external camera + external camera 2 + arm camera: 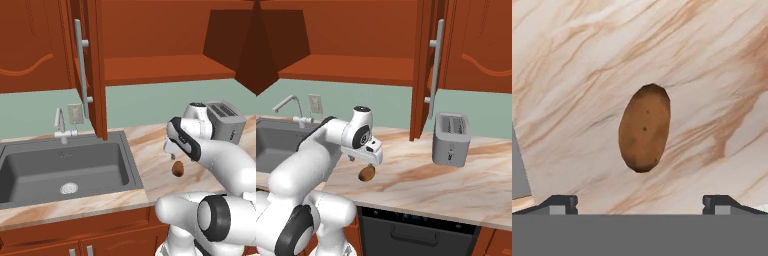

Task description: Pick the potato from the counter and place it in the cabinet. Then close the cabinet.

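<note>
Your end effector [640,202] hangs directly above the potato [644,128], its two fingertips [559,204] spread wide apart and holding nothing. In the hand view the potato sits just ahead of the midpoint between the tips, centred left to right. Its long axis runs away from you, roughly at right angles to the line joining the two tips, so the fingers would close across its narrow waist. That suggests a straight descent, with little or no turning of the wrist.

In the side views the end effector [367,161] hovers close over the potato [367,173], not yet touching it. The potato lies on the marbled tabletop [456,185], between the sink [55,170] and the toaster [451,138].

Farther back and higher, the cabinet [356,65] stands open, its shelf bare and both doors [423,70] swung out toward you.
</note>
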Robot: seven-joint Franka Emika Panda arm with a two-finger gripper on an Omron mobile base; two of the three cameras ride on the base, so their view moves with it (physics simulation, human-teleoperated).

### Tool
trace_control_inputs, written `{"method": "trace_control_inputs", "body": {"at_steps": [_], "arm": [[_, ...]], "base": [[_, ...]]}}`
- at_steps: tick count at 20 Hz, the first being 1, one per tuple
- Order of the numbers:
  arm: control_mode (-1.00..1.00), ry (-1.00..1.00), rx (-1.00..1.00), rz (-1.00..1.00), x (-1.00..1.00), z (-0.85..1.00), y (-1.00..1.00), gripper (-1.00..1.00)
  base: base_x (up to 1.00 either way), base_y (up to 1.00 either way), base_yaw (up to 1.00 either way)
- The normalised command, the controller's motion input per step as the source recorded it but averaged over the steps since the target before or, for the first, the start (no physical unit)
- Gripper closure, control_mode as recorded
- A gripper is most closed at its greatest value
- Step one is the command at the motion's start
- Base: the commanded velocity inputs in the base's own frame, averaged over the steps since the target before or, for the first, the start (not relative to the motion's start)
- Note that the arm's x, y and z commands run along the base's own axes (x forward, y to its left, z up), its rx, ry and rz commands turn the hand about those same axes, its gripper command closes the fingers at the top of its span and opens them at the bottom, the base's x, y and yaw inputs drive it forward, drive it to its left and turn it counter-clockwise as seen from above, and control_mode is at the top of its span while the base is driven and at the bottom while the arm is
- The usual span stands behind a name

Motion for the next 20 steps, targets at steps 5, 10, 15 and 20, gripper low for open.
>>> {"method": "trace_control_inputs", "body": {"at_steps": [5,10,15,20], "arm": [[-1.0,0.02,0.0,-0.06,0.07,-0.41,-0.01,-1.0],[-1.0,0.0,0.0,-0.04,0.15,-0.41,0.0,-1.0],[-1.0,0.0,0.0,-0.03,0.12,-0.35,-0.06,-1.0],[-1.0,0.0,0.0,-0.02,0.12,-0.35,-0.09,-1.0]], "base": [[0.0,0.0,0.0],[0.0,0.0,0.0],[0.0,0.0,0.0],[0.0,0.0,0.0]]}}
